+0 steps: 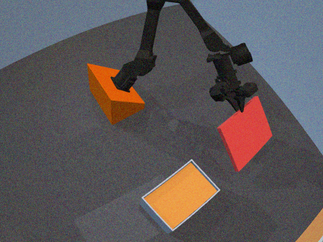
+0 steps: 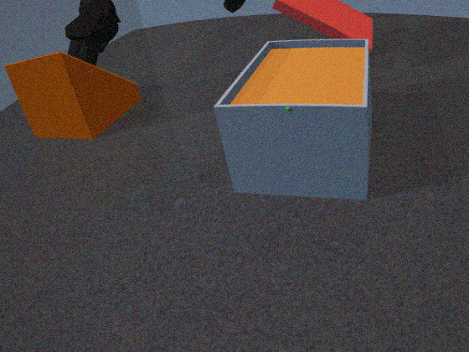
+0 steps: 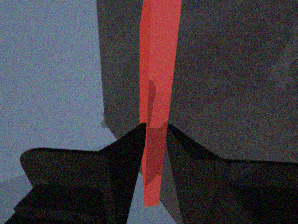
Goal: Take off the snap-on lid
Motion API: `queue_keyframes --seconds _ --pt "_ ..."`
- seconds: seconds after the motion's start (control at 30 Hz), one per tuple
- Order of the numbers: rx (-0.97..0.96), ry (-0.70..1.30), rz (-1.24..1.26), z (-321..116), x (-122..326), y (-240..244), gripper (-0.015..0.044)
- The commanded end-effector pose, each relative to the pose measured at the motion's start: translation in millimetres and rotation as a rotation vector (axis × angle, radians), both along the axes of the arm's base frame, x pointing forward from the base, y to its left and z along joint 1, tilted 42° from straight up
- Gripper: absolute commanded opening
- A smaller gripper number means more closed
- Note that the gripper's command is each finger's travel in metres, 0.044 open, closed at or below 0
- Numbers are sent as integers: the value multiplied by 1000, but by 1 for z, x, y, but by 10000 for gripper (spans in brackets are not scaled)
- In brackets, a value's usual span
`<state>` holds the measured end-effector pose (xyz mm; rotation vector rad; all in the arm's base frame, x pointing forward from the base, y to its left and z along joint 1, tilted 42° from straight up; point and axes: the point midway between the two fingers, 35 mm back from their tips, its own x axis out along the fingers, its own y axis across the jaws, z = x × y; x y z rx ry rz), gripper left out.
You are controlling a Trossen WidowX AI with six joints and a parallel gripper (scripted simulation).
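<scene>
The red lid (image 1: 248, 133) (image 2: 328, 17) (image 3: 164, 45) is off the box and held steeply tilted in the air, beyond the box in the exterior view. My gripper (image 1: 241, 110) (image 3: 156, 127) is shut on one edge of the lid, with a finger on each side of its thickness. The rest of the lid hangs from the fingers. The blue-grey storage box (image 1: 154, 216) (image 2: 301, 151) stands upright and open, with a pale rim and an orange surface inside. In the exterior view the fingers are out of frame, and the top of the lid is cut off.
An orange wedge-shaped block (image 1: 99, 93) (image 2: 46, 98) stands on the dark table (image 1: 57, 161) (image 2: 167, 268), with a black part of the arm at its top face. The table's curved edge runs behind the lid in the top view. A light brown surface (image 1: 314, 227) shows at the lower right corner.
</scene>
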<state>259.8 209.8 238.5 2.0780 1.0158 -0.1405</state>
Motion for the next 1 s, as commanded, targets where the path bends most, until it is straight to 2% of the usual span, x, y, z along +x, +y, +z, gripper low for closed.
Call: queue_keyframes --seconds 0.0,0.97 --pt "1 -3 -13 -2 2 1 0" --pt "3 -2 -13 -19 -1 17 0"
